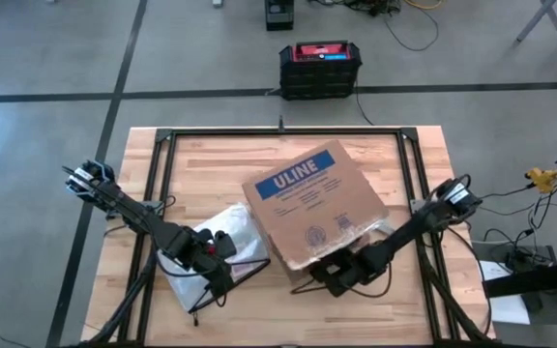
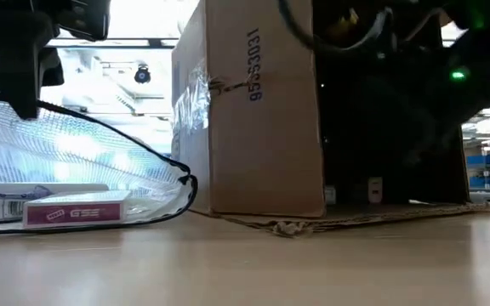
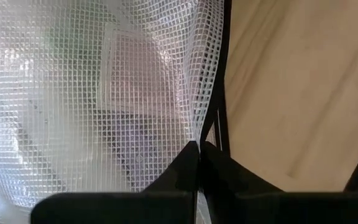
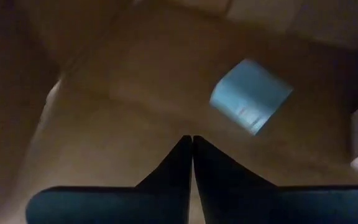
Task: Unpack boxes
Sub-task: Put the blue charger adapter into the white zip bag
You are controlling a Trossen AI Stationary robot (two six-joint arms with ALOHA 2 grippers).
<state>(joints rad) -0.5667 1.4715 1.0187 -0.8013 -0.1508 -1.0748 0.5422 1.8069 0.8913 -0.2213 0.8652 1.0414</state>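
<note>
Grey concrete floor with dark lines surrounds a wooden bench edged by a black frame.

Left side: mesh bag, clear with black edging, lies just beside the box. Inside it, low view shows a pink packet printed "GSE". Left tool sits over the bag; wrist view shows its fingers fully closed, pinching the bag's black-edged seam.

Centre: brown cardboard box, blue "ULINE" label on top, black print below it, "95553031" or similar on its side wall. Its open end faces the near bench edge, flap flat on the wood.

Right: right tool reaches into the box opening, fingers closed together, gripping nothing; a pale blue item lies inside ahead of it. Bare wood remains along the near edge.

Beyond the far edge: black-and-red case on the floor.
</note>
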